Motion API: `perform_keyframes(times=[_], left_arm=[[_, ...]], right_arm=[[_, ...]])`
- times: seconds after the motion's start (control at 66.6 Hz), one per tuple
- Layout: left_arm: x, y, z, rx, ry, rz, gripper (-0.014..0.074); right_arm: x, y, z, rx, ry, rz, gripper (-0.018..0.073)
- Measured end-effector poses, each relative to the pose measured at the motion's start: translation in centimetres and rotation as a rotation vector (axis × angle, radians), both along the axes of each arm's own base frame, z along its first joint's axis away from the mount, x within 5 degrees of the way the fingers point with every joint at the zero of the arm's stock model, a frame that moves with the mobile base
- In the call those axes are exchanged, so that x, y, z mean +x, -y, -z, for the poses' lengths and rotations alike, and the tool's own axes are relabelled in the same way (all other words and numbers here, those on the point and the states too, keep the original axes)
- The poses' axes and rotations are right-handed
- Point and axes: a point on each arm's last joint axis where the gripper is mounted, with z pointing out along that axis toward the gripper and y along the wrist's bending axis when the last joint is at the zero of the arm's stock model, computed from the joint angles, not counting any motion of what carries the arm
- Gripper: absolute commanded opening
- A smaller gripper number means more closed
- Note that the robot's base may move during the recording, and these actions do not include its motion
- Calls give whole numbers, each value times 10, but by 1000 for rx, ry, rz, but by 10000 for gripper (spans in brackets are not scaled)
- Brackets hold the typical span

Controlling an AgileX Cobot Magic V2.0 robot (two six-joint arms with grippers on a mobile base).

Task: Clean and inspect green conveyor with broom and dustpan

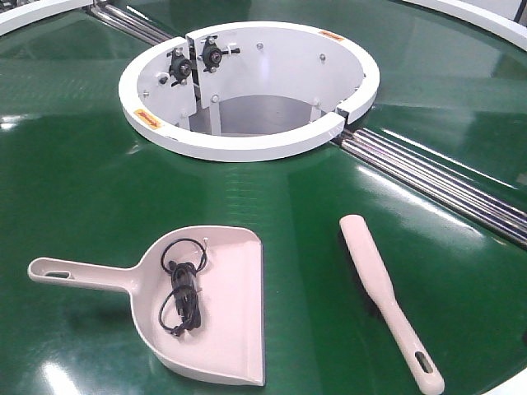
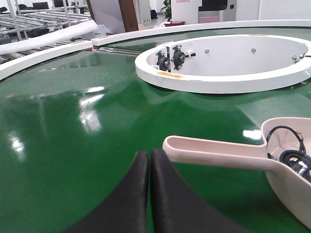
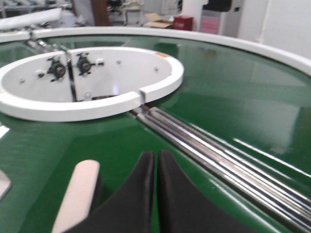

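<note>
Legible text: none that I can read. Small orange-yellow stickers (image 1: 149, 118) on the rim of the white ring-shaped hub (image 1: 247, 148) carry print too small to make out; the second sticker (image 1: 332, 35) is likewise unreadable

Glossy green conveyor (image 1: 90, 164), matt plastic dustpan (image 1: 226, 321), matt plastic broom (image 1: 383, 296)

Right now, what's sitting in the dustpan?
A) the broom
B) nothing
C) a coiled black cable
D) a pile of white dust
C: a coiled black cable lies inside the dustpan on the green conveyor, while the broom lies apart on the belt to its right.
</note>
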Motion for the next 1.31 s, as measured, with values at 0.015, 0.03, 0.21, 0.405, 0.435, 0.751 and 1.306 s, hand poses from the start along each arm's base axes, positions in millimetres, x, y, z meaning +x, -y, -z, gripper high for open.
perform_keyframes(times=[0.015, 0.03, 0.21, 0.405, 0.435, 0.751, 1.306], left_arm=[[0, 0, 0, 0, 0, 0, -22], [0, 0, 0, 0, 0, 0, -22], [0, 0, 0, 0, 0, 0, -22], [0, 0, 0, 0, -1, 0, -22], [0, 0, 0, 0, -1, 0, -22], [0, 0, 0, 0, -2, 0, -22], [0, 0, 0, 0, -2, 0, -22]], right_arm=[[-1, 1, 1, 0, 5, 5, -5], [-3, 1, 2, 0, 12, 10, -5], [-22, 3, 39, 2, 98, 32, -5], [-35, 3, 63, 4, 154, 30, -5], [-35, 3, 63, 4, 153, 29, -5], [-35, 3, 66, 4, 127, 26, -5], [-35, 3, 67, 3, 117, 25, -5]])
